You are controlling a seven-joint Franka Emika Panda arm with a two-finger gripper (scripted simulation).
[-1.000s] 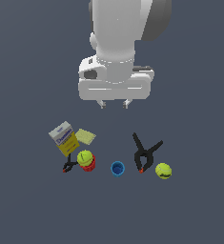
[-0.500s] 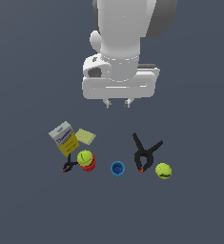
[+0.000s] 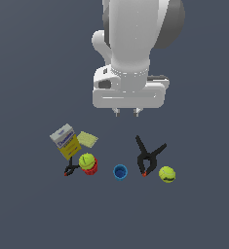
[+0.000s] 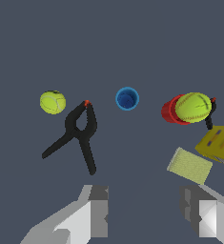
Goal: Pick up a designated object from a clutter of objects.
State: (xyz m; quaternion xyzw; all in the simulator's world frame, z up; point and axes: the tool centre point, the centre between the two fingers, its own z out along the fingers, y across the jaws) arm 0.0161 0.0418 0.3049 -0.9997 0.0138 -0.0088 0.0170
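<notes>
Taken from the exterior view's left across to its right, the clutter forms a loose row on the dark grey surface [image 3: 33, 58], whose edges and corners lie outside both views, so nothing can be placed against them. First comes the yellow and grey-blue box [image 3: 66, 141], with the pale yellow pad [image 3: 87, 139] just beside it. In front of the box lies the small black clamp [image 3: 70, 169], its red tip pointing to the exterior view's left. Next to it is the red cup [image 3: 91, 168], with a yellow-green ball [image 3: 86, 160] resting at its mouth. The blue cup [image 3: 120, 171] stands alone further along, apart from its neighbours.

Then comes the large black spring clamp [image 3: 148, 155], lying flat with its two long handles splayed away from the row and its orange-red jaw tip pointing away from the second ball [image 3: 167, 174], which sits just beside it without touching.

The gripper [image 3: 126, 113] hangs well above the surface, its fingers spread wide with nothing between them; the wrist view shows the two pale fingers [image 4: 95, 209] far apart. In the exterior view the large clamp lies below the gripper and a little to that view's right, clear of it and untouched.
</notes>
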